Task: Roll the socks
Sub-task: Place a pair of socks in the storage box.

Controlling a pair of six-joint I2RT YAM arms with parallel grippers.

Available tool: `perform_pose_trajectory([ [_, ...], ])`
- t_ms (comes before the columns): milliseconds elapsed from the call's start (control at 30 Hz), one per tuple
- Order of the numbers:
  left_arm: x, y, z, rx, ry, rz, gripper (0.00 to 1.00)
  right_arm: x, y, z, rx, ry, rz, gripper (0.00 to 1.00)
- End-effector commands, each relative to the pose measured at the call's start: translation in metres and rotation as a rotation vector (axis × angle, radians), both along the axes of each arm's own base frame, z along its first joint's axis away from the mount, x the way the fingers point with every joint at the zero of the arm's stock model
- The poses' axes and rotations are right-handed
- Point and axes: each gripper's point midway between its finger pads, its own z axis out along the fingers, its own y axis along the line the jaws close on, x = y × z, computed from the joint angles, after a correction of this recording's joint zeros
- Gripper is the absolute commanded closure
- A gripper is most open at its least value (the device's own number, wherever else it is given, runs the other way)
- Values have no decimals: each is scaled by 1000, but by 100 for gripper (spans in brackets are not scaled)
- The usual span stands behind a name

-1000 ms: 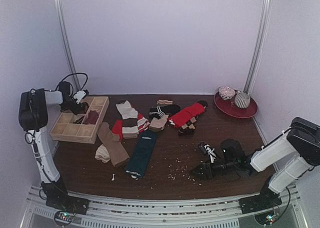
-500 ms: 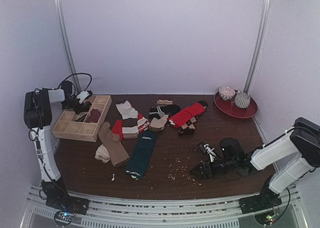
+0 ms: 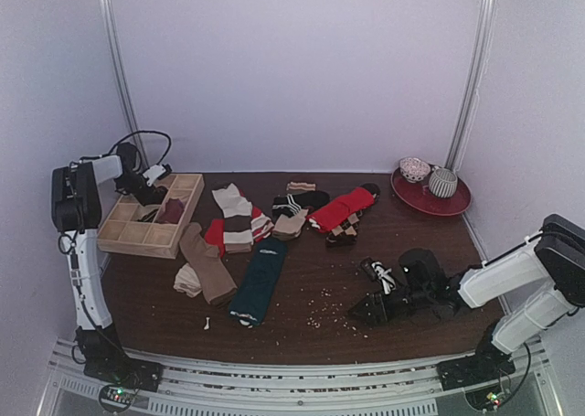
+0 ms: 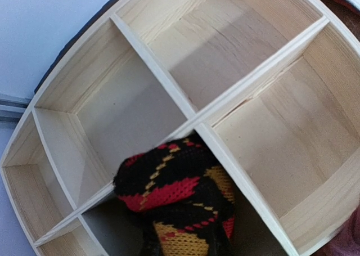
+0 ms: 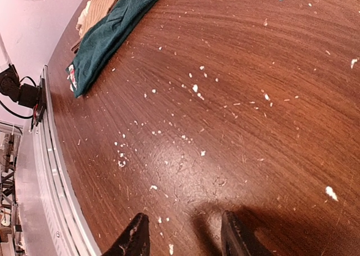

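Note:
A rolled black sock with red and yellow argyle diamonds point(image 4: 174, 202) fills the bottom of the left wrist view, hanging over a compartment of the wooden divider box point(image 4: 225, 59). It hides my left fingers. In the top view my left gripper point(image 3: 143, 193) is over the box's point(image 3: 117, 238) back left part, shut on that roll. A dark teal sock point(image 3: 259, 279) lies flat at the table's middle and also shows in the right wrist view point(image 5: 112, 28). My right gripper point(image 3: 367, 307) point(image 5: 183, 239) is open and empty, low over bare wood.
Loose socks lie across the middle: tan point(image 3: 207, 265), striped point(image 3: 236, 219), red point(image 3: 340, 208), black with white stripes point(image 3: 300, 201), and one point(image 3: 379, 274) by my right arm. A maroon piece point(image 3: 169, 212) sits in the box. A red plate point(image 3: 457, 202) with bowls stands back right. White crumbs point(image 5: 194, 88) dot the wood.
My left arm has swung a little to the right, carrying the argyle roll over the box. My right gripper has barely moved and stays open.

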Motion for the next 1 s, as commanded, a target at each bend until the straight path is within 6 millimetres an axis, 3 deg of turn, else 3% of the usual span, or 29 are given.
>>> perform_pose_trajectory([
  [0, -79, -37, -86, -60, 410, 12, 81, -2, -11, -10, -68, 28, -21, 55],
  [33, -78, -37, -83, -67, 405, 19, 78, -2, -11, -10, -70, 28, -19, 55],
  [67, -77, -38, -82, -77, 402, 20, 64, -2, -11, -10, -72, 27, -17, 55],
  [100, -73, -40, -78, -85, 389, 20, 31, -2, -11, -9, -76, 26, -17, 56],
  [133, -70, -40, -75, -91, 380, 24, 13, -2, -12, -9, -77, 24, -18, 55],
  [167, -66, -40, -71, -90, 367, 25, 9, -1, -12, -7, -76, 19, -21, 55],
  [367, -34, -32, -29, -67, 197, 56, 6, 0, -15, -3, -70, 1, -38, 55],
  [633, -12, -50, 21, -173, 67, 7, 7, -1, -18, -3, -67, -3, -51, 55],
  [733, -10, -55, 30, -202, 51, -10, 7, 0, -18, -1, -66, -7, -55, 55],
  [967, -17, -59, 30, -215, 76, -41, 7, 0, -19, -2, -70, -9, -59, 55],
])
